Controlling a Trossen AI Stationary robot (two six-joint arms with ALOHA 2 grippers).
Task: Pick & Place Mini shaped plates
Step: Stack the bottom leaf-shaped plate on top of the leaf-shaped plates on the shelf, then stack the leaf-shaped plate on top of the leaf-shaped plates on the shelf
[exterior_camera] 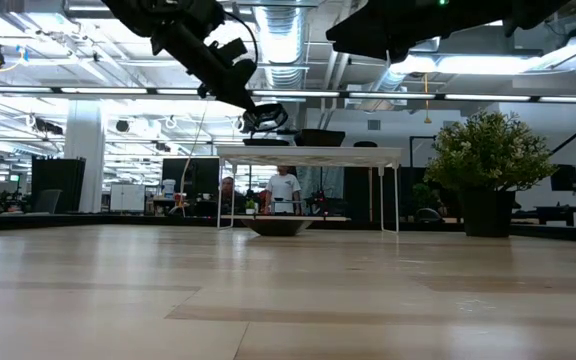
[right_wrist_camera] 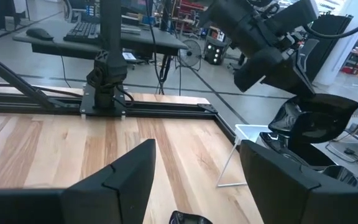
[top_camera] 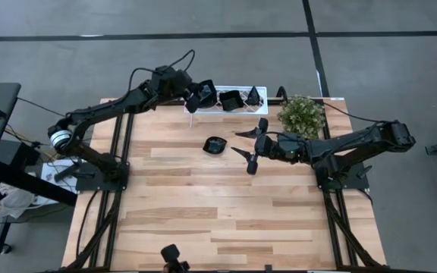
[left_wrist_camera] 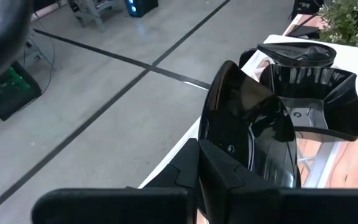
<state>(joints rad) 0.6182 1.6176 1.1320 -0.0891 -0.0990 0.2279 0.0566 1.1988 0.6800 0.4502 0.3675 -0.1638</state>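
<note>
Left tool [left_wrist_camera: 229, 180] clamps black plate [left_wrist_camera: 241, 124] (above white tray [top_camera: 203, 108]).

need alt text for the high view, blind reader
The left gripper holds a black mini plate over the white tray's left end, where more plates sit. The right gripper is open beside a lone black plate on the wooden table, near a green plant.

A tray [top_camera: 201, 111] stands at the table's [top_camera: 203, 212] far edge with plates [top_camera: 231, 100] on it, a plant [top_camera: 302, 115] just right of it, one plate [top_camera: 215, 144] lying before it.
</note>
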